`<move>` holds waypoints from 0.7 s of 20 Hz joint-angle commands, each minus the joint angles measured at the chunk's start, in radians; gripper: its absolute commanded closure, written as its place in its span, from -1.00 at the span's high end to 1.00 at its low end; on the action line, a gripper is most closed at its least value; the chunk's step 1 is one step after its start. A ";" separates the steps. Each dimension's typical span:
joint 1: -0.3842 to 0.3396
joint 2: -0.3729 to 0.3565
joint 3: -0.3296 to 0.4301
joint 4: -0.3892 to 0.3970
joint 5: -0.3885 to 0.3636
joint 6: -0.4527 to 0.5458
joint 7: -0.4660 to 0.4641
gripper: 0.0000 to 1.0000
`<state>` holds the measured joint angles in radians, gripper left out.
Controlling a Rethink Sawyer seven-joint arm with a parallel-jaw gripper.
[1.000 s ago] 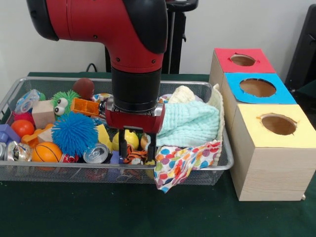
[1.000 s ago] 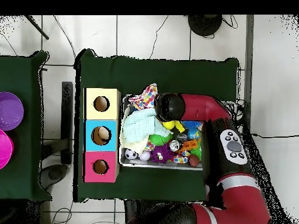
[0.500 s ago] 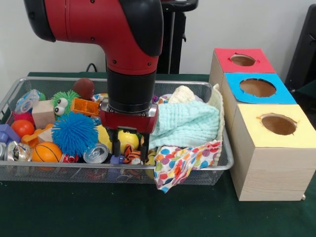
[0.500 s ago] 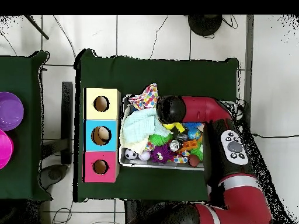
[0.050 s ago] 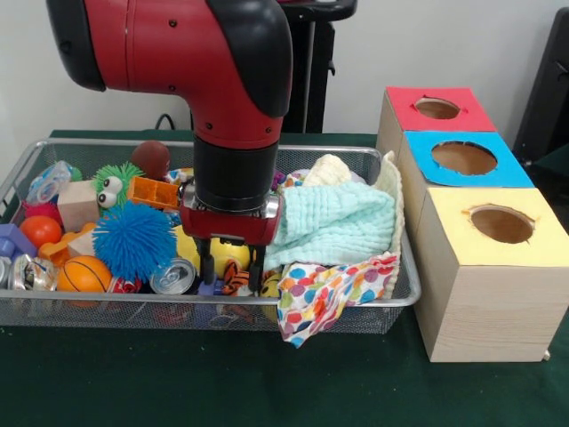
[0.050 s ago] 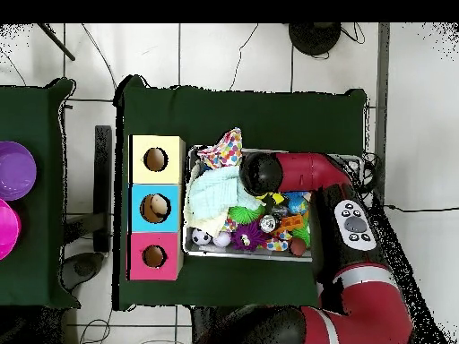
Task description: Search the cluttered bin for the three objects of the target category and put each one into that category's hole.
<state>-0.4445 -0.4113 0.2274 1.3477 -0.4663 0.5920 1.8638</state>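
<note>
Three holes waiting, gripper down in the clutter

The gripper [image 5: 229, 267] is lowered into the wire mesh bin [image 5: 356, 311], its two fingers fully open and straddling a small orange-and-black striped toy [image 5: 236, 280] near the bin's front wall; they have not closed on it. Which category is the target is not shown, so this toy is only the likely pick. It looks small, light and probably soft, best pinched across its middle, though neighbours crowd it: a drink can [image 5: 172, 277], a yellow ball [image 5: 233, 250] and a spotted cloth [image 5: 331, 289] draped over the rim.

The bin also holds a blue spiky ball [image 5: 133, 238], a small basketball [image 5: 83, 274], a green googly-eyed toy [image 5: 116, 182] and a folded mint towel [image 5: 338, 222]. Beside it stand three boxes with holes: red [image 5: 437, 108], blue [image 5: 464, 158], yellow [image 5: 500, 224]. From overhead, something pale lies inside the blue one.
</note>
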 commanded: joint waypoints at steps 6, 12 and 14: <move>-0.062 0.079 0.077 0.151 -0.052 0.016 -0.143 1.00; -0.113 0.110 0.137 0.194 -0.045 -0.006 -0.173 1.00; -0.131 0.118 0.160 0.208 -0.044 -0.011 -0.184 1.00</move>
<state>-0.5302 -0.3748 0.2736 1.4289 -0.4709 0.5916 1.8638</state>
